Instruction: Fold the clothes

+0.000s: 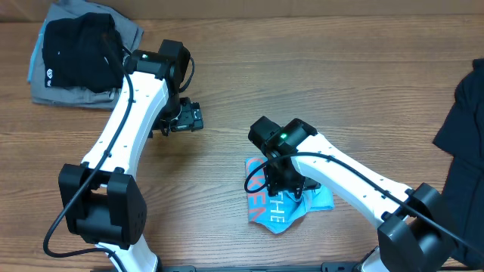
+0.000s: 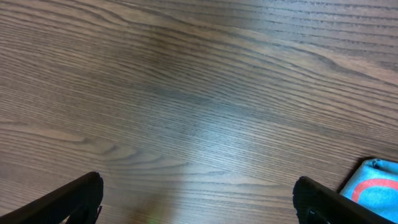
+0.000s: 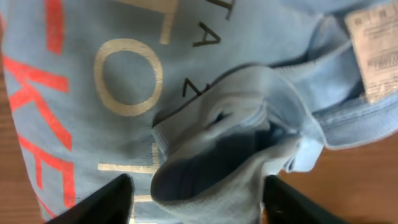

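The light blue T-shirt (image 1: 278,213) lies bunched in a small folded pile at the table's front centre, red and white lettering up. My right gripper (image 1: 284,181) is down on it. In the right wrist view its fingers (image 3: 198,194) are open, one on each side of a raised fold of the T-shirt (image 3: 124,81). My left gripper (image 1: 186,118) hovers over bare wood to the left of the pile. Its fingers (image 2: 199,200) are wide open and empty. A corner of the T-shirt (image 2: 377,184) shows at the lower right of the left wrist view.
A stack of black and grey folded garments (image 1: 76,53) sits at the back left corner. A large dark navy-black garment (image 1: 465,128) lies along the right edge. A white care label (image 3: 376,56) shows on the shirt's collar area.
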Controlling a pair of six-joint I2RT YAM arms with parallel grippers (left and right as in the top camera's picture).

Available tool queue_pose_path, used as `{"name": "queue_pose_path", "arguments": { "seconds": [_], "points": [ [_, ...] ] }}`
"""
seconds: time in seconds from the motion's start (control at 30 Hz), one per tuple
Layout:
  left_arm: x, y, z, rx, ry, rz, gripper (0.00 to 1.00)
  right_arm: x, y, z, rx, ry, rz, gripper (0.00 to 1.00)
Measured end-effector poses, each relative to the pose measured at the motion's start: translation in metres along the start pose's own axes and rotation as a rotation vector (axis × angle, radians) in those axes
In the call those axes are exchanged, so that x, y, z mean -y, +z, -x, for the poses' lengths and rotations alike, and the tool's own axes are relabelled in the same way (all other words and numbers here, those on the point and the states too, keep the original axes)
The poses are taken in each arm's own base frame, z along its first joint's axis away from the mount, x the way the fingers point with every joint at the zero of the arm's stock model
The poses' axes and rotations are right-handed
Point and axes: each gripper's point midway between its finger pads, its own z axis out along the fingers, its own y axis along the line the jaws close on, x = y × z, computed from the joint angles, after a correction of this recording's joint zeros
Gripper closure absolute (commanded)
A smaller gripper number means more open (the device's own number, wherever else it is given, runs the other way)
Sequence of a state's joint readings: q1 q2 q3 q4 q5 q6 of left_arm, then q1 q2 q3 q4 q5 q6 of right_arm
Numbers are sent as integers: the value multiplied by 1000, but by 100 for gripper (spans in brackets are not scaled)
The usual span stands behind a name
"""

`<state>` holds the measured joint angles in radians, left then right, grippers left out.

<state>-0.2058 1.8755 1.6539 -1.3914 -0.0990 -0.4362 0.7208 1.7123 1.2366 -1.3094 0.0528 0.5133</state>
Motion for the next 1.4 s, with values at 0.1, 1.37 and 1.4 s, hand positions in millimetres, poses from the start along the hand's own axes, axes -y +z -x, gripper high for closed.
{"name": "queue_pose_path", "arguments": {
  "seconds": [0.1,1.37,1.4],
  "points": [
    [0,0,0,0,0,0,0,0,0,0,-2,9,0,54],
    [0,0,0,1,0,0,0,100,31,-61,-211,649,-349,2],
    [0,0,0,2,-1,0,0,98,34,-63,-222,654,-339,0]
  ]
}}
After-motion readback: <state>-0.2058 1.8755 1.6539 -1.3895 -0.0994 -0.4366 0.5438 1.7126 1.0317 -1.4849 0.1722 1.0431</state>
